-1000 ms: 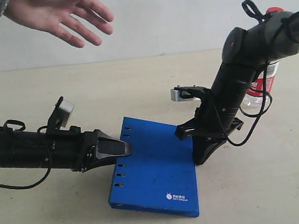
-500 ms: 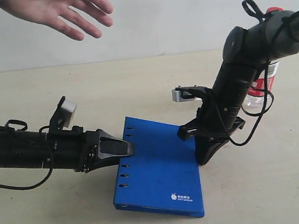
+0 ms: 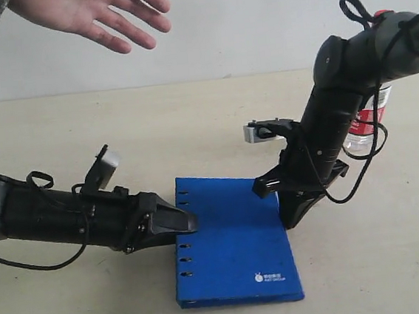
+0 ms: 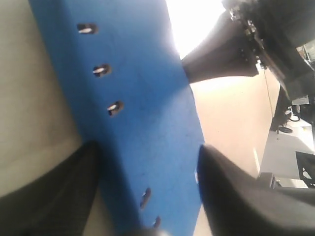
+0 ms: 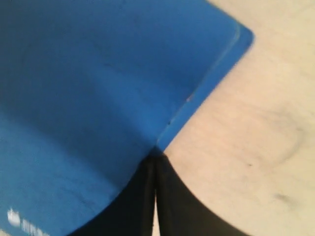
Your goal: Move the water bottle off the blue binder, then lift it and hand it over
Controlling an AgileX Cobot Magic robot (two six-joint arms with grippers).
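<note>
The left pincer (image 4: 147,147) is reaching in low along the counter (image 3: 154,118), its two dark fingers (image 4: 54,196) standing wide apart with the spine edge of the blue binder (image 4: 142,98) lying between them. From this close and skewed wrist view it is not clear whether the fingers are pressing on the binder or only bracketing it. In the exterior view the left pincer (image 3: 187,220) is meeting the binder (image 3: 233,244) at its spine side, just beside the row of rivets (image 3: 183,250).

The right pincer (image 5: 155,157) is pointing downward with its fingers closed tight together and gripping nothing; its tip is sitting against the binder's (image 5: 88,73) edge, about midway along it. In the exterior view the right pincer (image 3: 294,221) is touching down at the opposite edge of the binder.

The binder is lying flat on the counter, its white logo (image 3: 271,276) facing up. The water bottle (image 3: 373,119) is standing upright on the counter, off the binder, partly hidden behind the right arm. A person's hand (image 3: 99,8) is hovering open above the counter's far left.
</note>
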